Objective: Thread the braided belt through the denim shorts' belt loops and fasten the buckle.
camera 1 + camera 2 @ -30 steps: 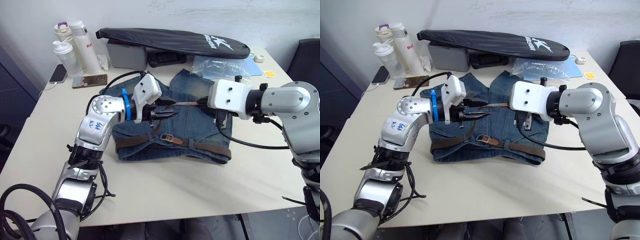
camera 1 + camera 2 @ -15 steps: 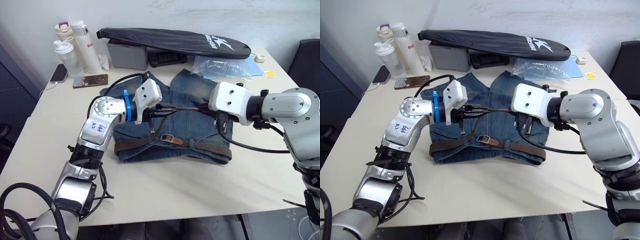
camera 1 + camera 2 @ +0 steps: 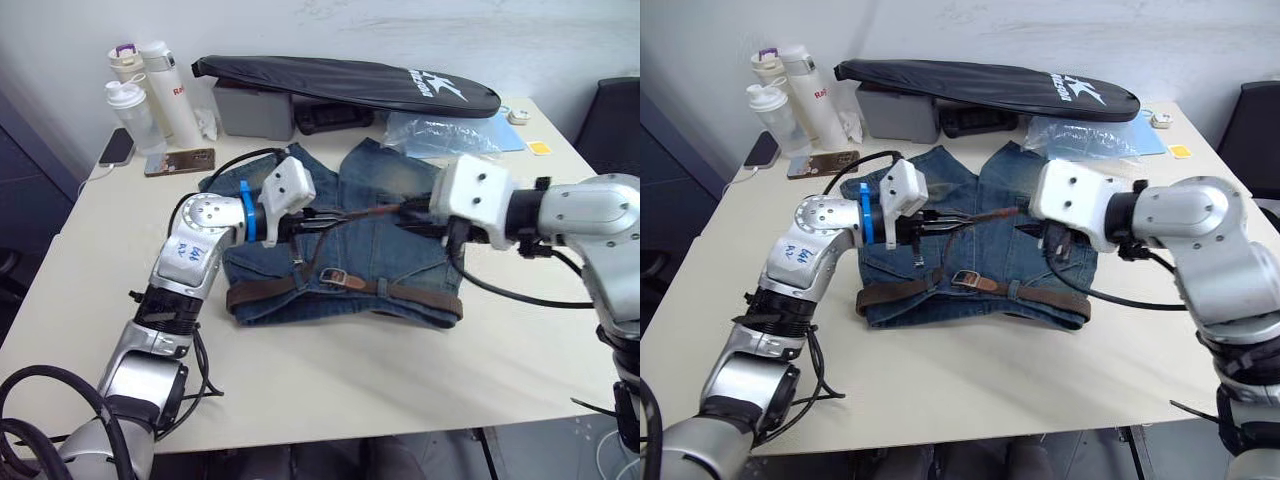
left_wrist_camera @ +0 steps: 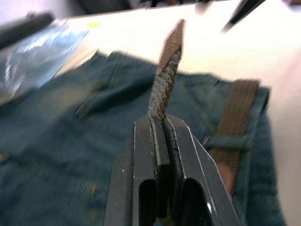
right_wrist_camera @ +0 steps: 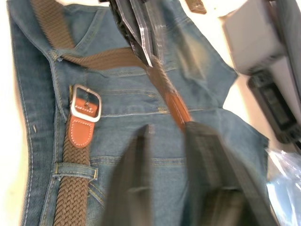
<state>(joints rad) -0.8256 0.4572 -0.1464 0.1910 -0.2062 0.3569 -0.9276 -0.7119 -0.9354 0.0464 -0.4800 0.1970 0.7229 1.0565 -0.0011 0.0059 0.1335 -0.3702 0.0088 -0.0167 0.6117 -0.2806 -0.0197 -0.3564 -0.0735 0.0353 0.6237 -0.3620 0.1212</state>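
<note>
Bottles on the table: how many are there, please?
3, all standing together at the table's far left corner: a tall white bottle, a cream bottle with a purple cap, and a translucent bottle in front. Others may be hidden.

A pale counter (image 3: 330,370) carries a long black zipped bag (image 3: 345,82) with white lettering along its far edge, lying over a grey box (image 3: 252,108). At the far left corner stand 3 bottles (image 3: 150,92) close together, with a dark phone (image 3: 117,147) beside them and a brown phone-like slab (image 3: 179,161) just in front. At the far right lie a clear plastic bag (image 3: 437,134) and a small yellow item (image 3: 539,148).
</note>
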